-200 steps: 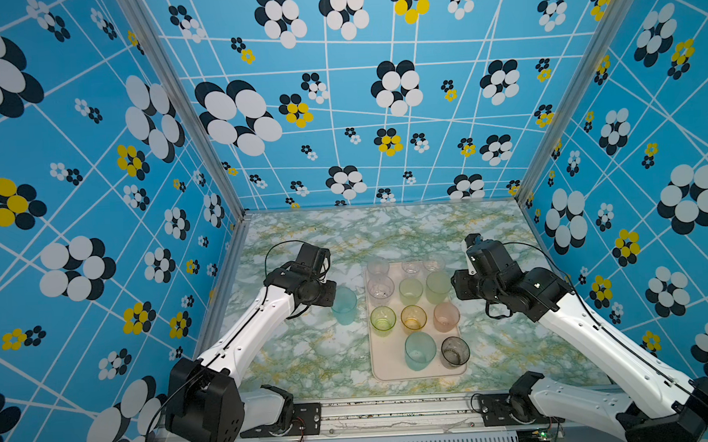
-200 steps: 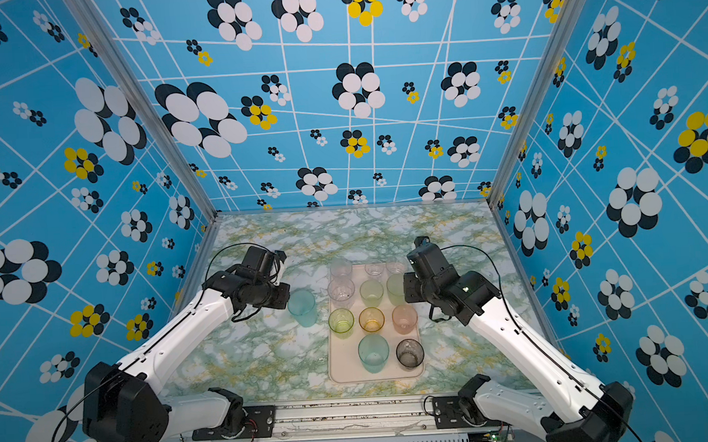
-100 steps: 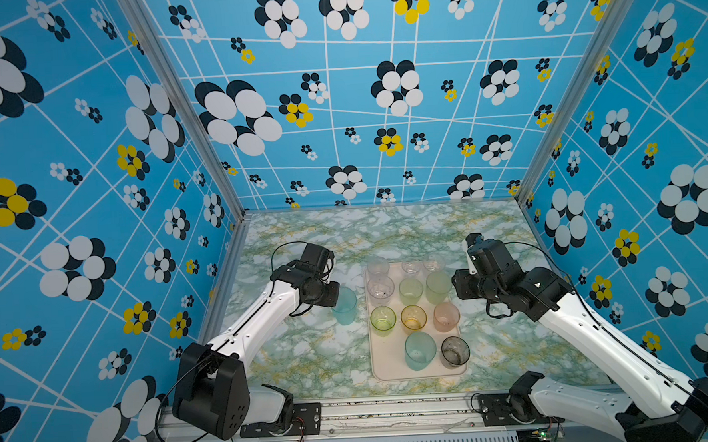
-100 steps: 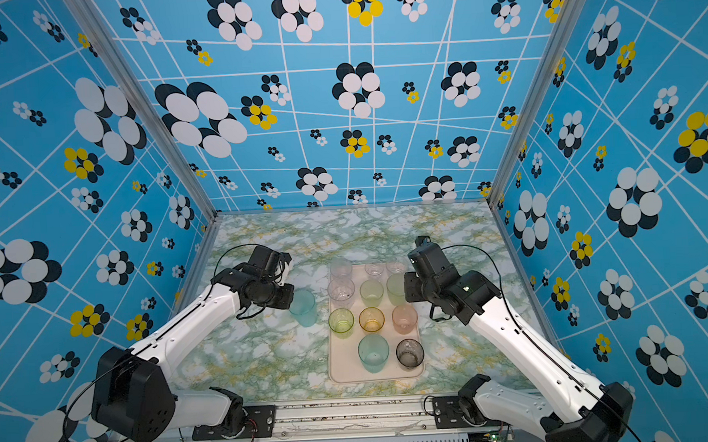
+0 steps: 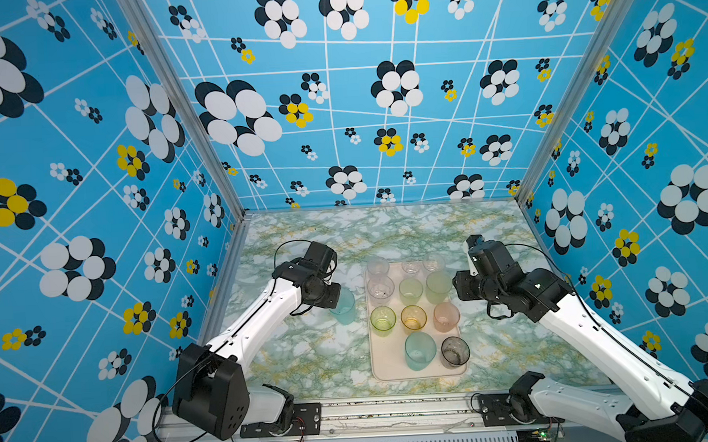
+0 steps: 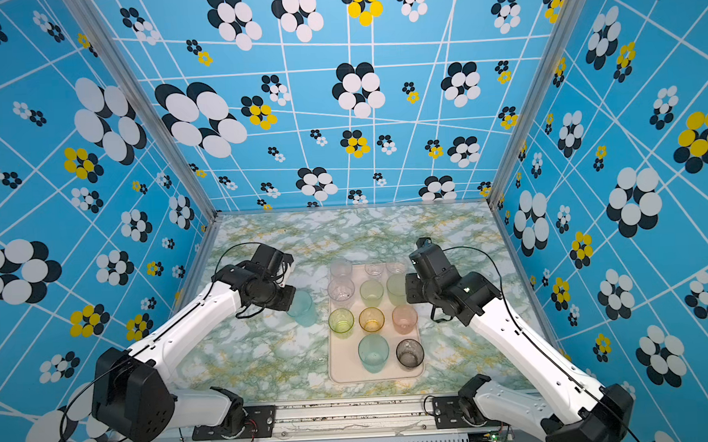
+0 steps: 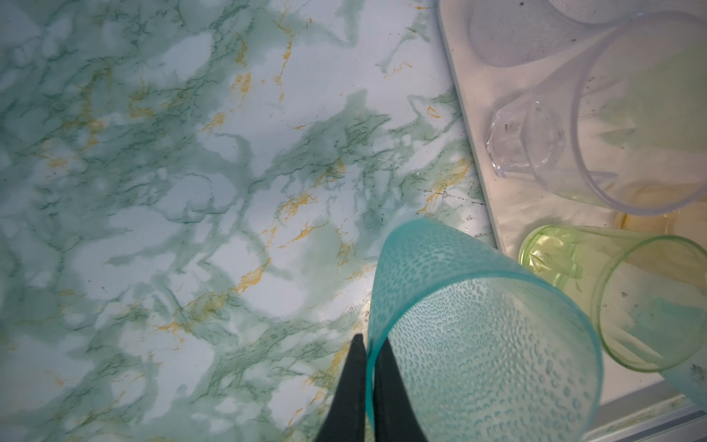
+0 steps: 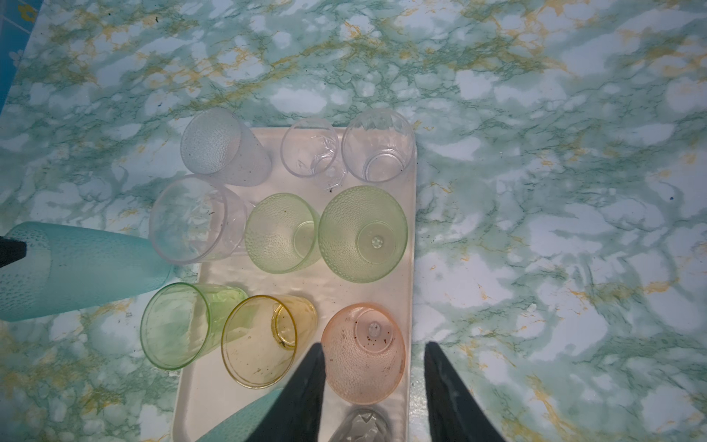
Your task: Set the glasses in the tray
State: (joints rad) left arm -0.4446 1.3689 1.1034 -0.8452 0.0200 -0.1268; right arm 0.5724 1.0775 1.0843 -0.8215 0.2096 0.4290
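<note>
A tall teal-blue glass (image 5: 343, 308) (image 6: 303, 310) stands on the marble table just left of the tray (image 5: 389, 365) (image 6: 345, 368). My left gripper (image 7: 369, 344) is shut on its rim, one finger inside the wall (image 7: 478, 325) and one outside. On the cream-pink tray stand several glasses: clear, pale green, lime (image 5: 382, 319), amber (image 5: 412, 316), pink (image 8: 363, 352), another teal (image 5: 420, 350) and smoky grey (image 5: 455, 351). My right gripper (image 8: 375, 346) hangs open above the tray's right side, its fingers well above the glasses.
Blue flower-patterned walls close in the table (image 5: 309, 357) on three sides. A metal rail (image 5: 395, 407) with both arm bases runs along the front edge. The clear glass (image 8: 197, 220) at the tray's left rim stands close to the held teal glass.
The left gripper's fingers have closed on the teal glass's rim, and the left arm has shifted slightly. The right arm and the glasses on the tray have not moved.
</note>
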